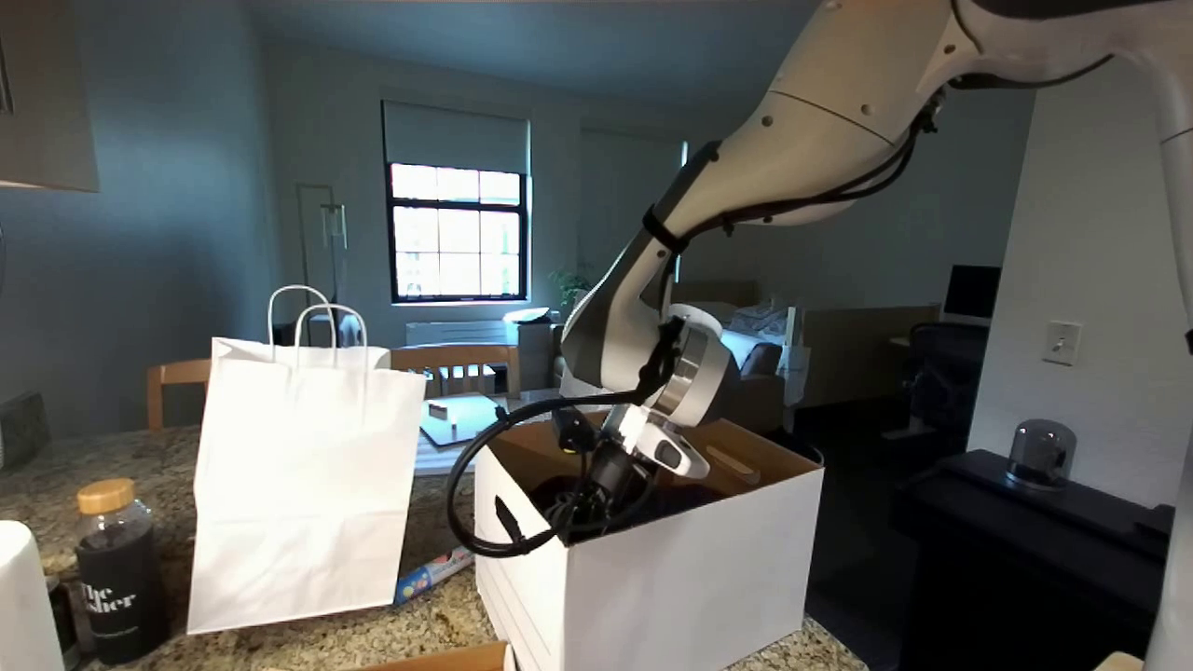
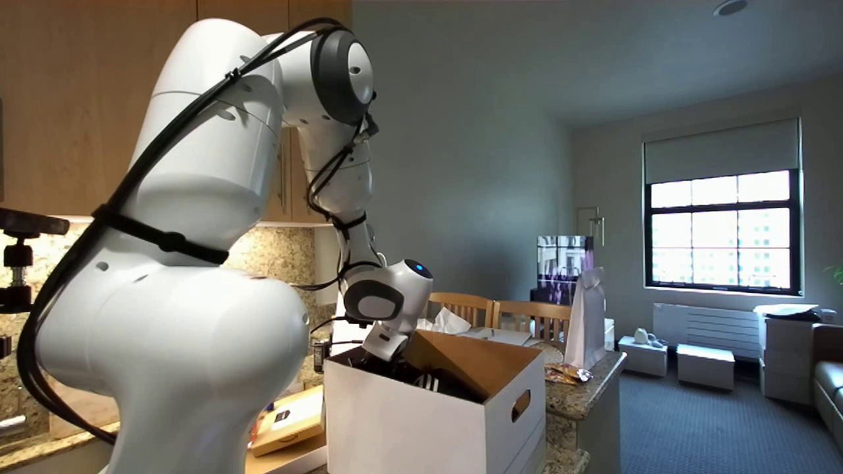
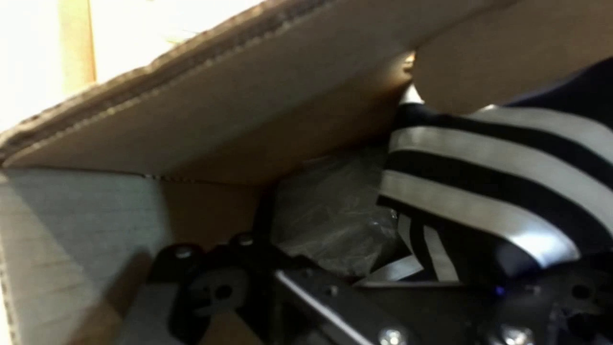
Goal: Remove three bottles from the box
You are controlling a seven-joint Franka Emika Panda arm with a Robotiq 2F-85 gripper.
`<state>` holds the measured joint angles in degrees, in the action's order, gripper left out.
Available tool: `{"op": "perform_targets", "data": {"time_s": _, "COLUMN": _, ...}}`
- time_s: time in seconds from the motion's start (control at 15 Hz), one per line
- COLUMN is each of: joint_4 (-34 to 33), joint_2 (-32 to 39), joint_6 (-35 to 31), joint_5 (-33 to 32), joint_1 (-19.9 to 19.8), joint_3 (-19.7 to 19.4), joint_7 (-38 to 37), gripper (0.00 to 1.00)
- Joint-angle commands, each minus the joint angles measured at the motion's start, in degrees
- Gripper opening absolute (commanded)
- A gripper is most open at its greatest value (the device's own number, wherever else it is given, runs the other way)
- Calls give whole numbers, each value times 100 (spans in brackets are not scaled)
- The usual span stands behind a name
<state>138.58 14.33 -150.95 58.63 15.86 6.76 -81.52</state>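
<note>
On the speckled granite counter [image 1: 438,620] stands the large white cardboard box [image 1: 690,578], my black gripper [image 1: 596,494] inside, jaws spread and apparently unloaded near a black-and-white striped item [image 3: 498,167], presumably positioned to reach bottles I cannot distinguish there.

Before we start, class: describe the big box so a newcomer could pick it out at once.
Follow the white robot arm down to the granite counter, where its end dips into a large white box. Unlike the white paper bag nearby, with its loop handles, the box is brown inside and has an oval hand-hole.
</note>
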Motion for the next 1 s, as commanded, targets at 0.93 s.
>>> {"op": "perform_targets", "data": {"time_s": 0.93, "joint_4": -643, "joint_2": -537, "joint_6": 1310, "joint_5": -3926, "joint_1": -223, "joint_3": -205, "joint_7": -1616, "gripper": 100}}
